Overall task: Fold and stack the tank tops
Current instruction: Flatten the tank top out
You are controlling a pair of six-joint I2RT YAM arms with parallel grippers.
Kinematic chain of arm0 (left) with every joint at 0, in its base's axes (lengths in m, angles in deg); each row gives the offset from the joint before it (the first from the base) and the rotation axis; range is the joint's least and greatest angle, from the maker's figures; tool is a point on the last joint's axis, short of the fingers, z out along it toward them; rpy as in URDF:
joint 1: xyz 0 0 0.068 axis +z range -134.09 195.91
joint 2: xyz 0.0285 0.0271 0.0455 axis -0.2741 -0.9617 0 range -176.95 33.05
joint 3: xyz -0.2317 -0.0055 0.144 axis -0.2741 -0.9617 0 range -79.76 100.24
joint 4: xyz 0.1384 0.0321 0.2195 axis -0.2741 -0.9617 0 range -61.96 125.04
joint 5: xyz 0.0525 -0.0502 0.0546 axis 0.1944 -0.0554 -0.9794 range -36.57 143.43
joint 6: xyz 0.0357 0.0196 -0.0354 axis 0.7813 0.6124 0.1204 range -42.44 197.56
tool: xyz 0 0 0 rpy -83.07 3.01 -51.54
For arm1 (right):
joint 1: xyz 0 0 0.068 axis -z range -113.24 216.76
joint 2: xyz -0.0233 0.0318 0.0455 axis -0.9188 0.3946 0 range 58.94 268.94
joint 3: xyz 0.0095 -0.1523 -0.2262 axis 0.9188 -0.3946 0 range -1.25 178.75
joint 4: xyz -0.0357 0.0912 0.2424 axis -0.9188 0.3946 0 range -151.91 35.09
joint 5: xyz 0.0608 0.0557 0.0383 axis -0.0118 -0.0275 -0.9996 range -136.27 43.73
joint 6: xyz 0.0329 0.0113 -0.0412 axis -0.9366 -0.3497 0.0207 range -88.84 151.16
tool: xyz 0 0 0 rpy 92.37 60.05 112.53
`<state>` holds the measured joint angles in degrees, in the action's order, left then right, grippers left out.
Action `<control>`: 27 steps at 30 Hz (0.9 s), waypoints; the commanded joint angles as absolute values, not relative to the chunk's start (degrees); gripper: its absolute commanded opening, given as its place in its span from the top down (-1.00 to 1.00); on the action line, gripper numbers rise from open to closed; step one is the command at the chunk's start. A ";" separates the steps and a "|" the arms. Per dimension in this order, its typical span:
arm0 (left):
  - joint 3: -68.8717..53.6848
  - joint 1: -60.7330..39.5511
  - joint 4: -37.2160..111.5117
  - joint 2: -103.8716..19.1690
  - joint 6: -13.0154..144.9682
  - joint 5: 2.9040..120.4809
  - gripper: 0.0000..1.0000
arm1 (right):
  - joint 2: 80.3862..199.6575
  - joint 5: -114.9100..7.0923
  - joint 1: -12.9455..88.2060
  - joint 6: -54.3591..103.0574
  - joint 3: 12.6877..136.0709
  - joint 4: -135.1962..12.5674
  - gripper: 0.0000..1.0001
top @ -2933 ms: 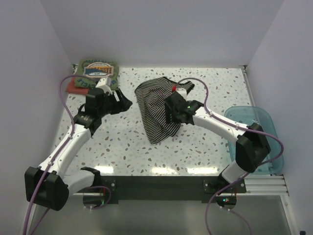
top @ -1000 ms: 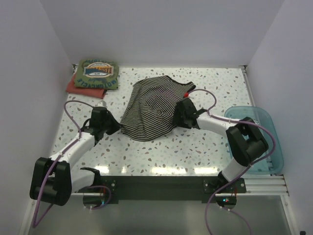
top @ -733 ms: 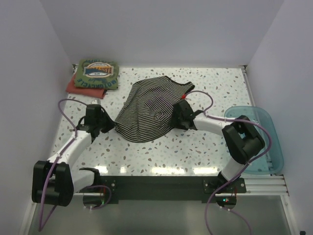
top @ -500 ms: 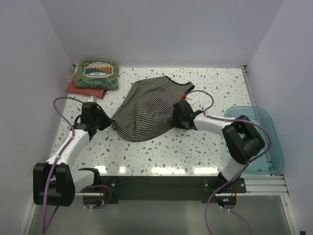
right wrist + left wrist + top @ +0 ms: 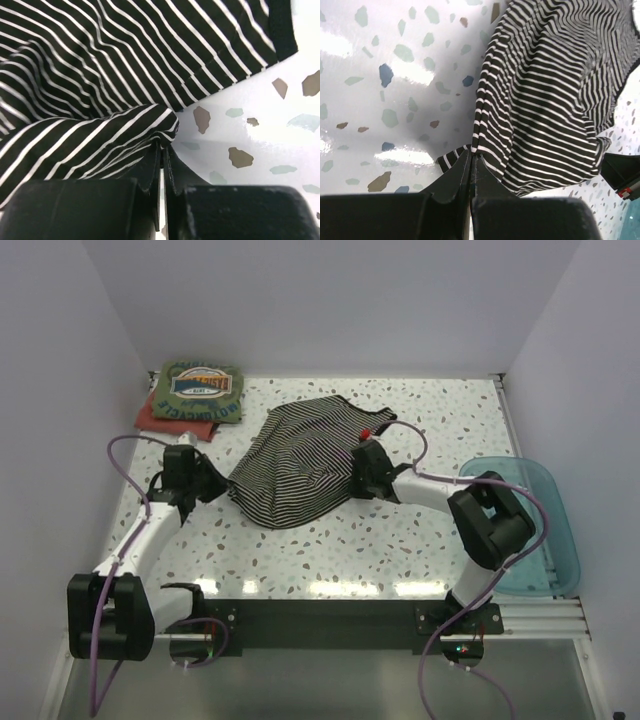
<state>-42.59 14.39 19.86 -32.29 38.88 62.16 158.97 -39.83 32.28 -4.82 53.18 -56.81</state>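
Left end effector [image 5: 471,161] pressed together on lower-left hem of striped tank top [image 5: 298,462], cloth pinched between fingertips. Right end effector [image 5: 162,150] likewise clamped on fold at same top's right edge. Striped tank top lies spread but rumpled at centre of desk [image 5: 400,530], between both arms, straps toward far side. Folded olive green top [image 5: 198,390], printed graphic up, sits at far-left corner on folded red top [image 5: 160,422], well apart from striped one. Translucent blue basket [image 5: 535,530] at right edge of desk.
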 commanded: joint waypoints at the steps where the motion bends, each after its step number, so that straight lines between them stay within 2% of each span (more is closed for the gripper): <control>1: -37.32 14.94 22.47 -31.72 39.76 65.20 1.00 | 154.07 -36.88 32.92 -2.42 59.46 -50.69 1.00; 5: -29.96 14.94 21.51 -31.11 39.24 66.79 1.00 | 143.25 -36.42 38.61 -2.15 69.11 -34.37 1.00; 11: -19.85 14.94 21.68 -29.26 35.99 70.73 1.00 | 133.48 -34.66 39.16 0.84 83.61 -23.70 1.00; 20: -4.37 14.85 18.96 -24.96 31.51 74.44 1.00 | 126.10 -31.24 39.25 3.57 102.70 -14.63 1.00; 27: 1.36 14.85 21.50 -29.69 27.55 75.40 1.00 | 128.10 -29.31 39.16 5.32 107.55 -14.53 1.00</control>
